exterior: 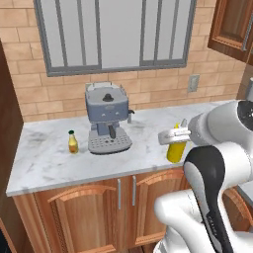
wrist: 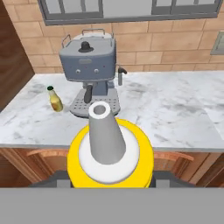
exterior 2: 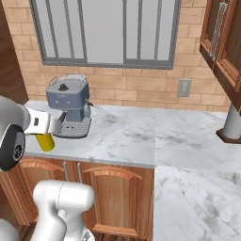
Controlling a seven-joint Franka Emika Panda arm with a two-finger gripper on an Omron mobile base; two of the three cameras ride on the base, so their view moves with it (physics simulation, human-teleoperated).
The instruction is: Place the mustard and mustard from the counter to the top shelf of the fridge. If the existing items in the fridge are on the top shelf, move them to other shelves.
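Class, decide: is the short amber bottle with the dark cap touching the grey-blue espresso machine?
Apart. In the left base view, bare marbled counter shows between the short amber bottle and the espresso machine.

Kitchen, marbled counter (exterior: 148, 128), espresso machine (exterior: 106, 117), brick wall (exterior: 29, 44)

Both base views look forward and down from behind the gripper (exterior: 174, 134), sharing the counter (exterior: 49, 163) and coffee machine (exterior: 107, 118). The hand view sits close above the yellow bottle (wrist: 110, 153), facing the same machine.
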